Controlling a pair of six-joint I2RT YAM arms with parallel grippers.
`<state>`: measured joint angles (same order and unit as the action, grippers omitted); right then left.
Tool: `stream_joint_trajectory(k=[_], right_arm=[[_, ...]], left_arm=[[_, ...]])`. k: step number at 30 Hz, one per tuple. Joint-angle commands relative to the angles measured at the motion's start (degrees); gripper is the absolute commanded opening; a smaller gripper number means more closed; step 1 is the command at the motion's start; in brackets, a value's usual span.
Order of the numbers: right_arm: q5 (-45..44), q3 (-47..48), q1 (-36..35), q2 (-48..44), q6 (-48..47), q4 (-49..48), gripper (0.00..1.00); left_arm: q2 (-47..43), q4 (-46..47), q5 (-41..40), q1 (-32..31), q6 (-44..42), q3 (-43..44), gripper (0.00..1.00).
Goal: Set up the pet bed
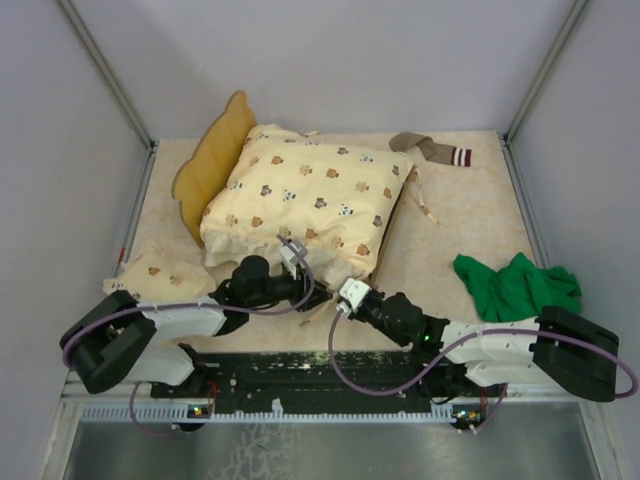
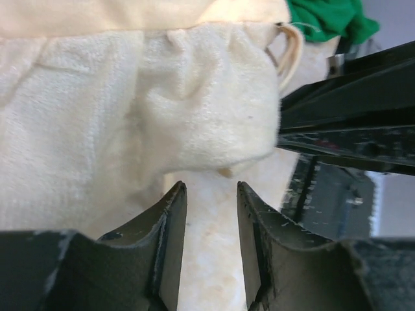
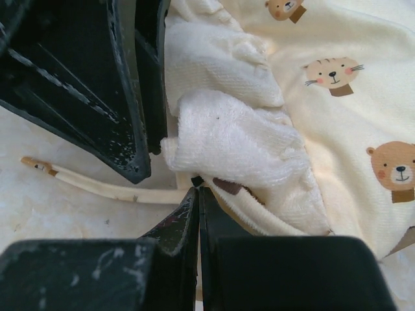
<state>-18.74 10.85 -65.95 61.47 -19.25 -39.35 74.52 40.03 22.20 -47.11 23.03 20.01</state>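
At left fingers (image 2: 174, 217): narrow gap, released, nothing grasped. Bare tabletop (image 2: 207, 265) in the gap, fleecy underside of the quilt (image 2: 130, 116) just ahead of the tips (touching or not: can't tell).

At right fingers (image 3: 196, 210): clenched tight, no gap, nipping the quilt hem at its near corner, right where the cream tie (image 3: 97, 184) joins. Amt of cloth caught btwn them: can't tell. Both sets of tips close together at that corner, left ones just beside right ones in the right wrist view.

For left arm (image 1: 185, 320): low, reaching fwd and rightward from its base, wrist at the quilt's near edge. For right arm (image 1: 490, 345): low too, stretched leftward along the near side of the tabletop.

As for pet bed (image 1: 212, 165): left of centre, toward the far side, mostly under the quilt, scalloped headboard sticking out at left. Green cloth (image 1: 515, 285) well apart, off to the right.
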Motion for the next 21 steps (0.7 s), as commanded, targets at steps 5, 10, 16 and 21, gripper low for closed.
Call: stream_joint_trajectory(k=[5, 10, 16, 21], right_arm=[[-0.3, 0.1, -0.6, -3.0, 0.6, -1.0, 0.00], [-0.4, 0.0, -0.5, -3.1, 1.0, -0.4, 0.00], [0.1, 0.0, -0.4, -2.2, 1.7, -1.1, 0.00], [0.9, 0.9, 0.2, -0.6, 1.7, -1.0, 0.00]], left_arm=[[7.7, 10.3, -8.8, -2.5, -16.1, 0.4, 0.43], [10.5, 18.1, -10.3, -2.8, -17.1, -0.3, 0.45], [12.2, 21.5, -11.5, -2.7, -19.0, -0.5, 0.46], [11.0, 21.6, -10.3, -3.1, -19.4, -1.9, 0.18]])
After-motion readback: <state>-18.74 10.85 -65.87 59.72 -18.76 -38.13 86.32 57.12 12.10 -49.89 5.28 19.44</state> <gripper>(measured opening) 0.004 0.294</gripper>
